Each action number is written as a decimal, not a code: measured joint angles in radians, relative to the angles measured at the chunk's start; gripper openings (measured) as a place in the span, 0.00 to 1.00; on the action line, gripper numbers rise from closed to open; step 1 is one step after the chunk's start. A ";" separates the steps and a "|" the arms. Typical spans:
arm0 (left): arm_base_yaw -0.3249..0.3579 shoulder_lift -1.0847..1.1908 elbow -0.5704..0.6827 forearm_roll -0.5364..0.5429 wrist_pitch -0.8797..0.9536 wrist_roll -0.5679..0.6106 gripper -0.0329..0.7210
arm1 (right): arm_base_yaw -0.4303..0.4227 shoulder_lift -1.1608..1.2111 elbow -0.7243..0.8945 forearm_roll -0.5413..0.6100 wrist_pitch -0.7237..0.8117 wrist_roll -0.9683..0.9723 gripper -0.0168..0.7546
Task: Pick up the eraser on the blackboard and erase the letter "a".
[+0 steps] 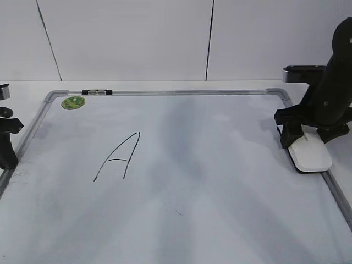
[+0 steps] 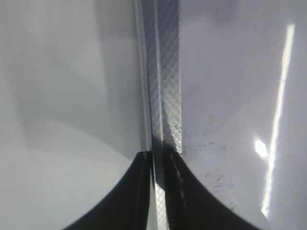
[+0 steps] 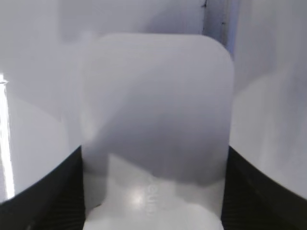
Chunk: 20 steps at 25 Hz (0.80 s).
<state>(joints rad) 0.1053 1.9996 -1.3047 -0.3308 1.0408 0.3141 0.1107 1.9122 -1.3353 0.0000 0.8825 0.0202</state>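
At the right edge of the frame, the right gripper [image 1: 306,144] is clamping the eraser [image 1: 311,154] on the blackboard [image 1: 220,181]; the left gripper [image 2: 157,160] is sitting closed. Uneven grip risks slipping; no small "a" is showing.

eraser [image 1: 311,155]: white rounded block, flat at right frame | blackboard [image 1: 220,181]: white, silver-framed, lying flat

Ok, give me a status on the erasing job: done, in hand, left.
Done: the small "a" is wiped. In hand: the right gripper straddles the eraser at the blackboard's right edge, fingers flanking it; a firm grip is unclear. Left: setting the eraser down and letting go. Only a large "A" shows. The left gripper sits shut.
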 joint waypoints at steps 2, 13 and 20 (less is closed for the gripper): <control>0.000 0.000 0.000 0.000 0.000 0.000 0.14 | 0.000 0.009 0.000 0.000 -0.007 0.002 0.70; 0.000 0.000 0.000 0.000 0.000 0.000 0.14 | 0.000 0.016 0.000 0.036 -0.075 0.002 0.70; 0.000 0.000 0.000 0.000 0.000 0.000 0.14 | 0.000 0.018 0.000 0.036 -0.082 0.002 0.70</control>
<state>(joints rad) 0.1053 1.9996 -1.3047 -0.3308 1.0408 0.3141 0.1107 1.9299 -1.3353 0.0362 0.8005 0.0218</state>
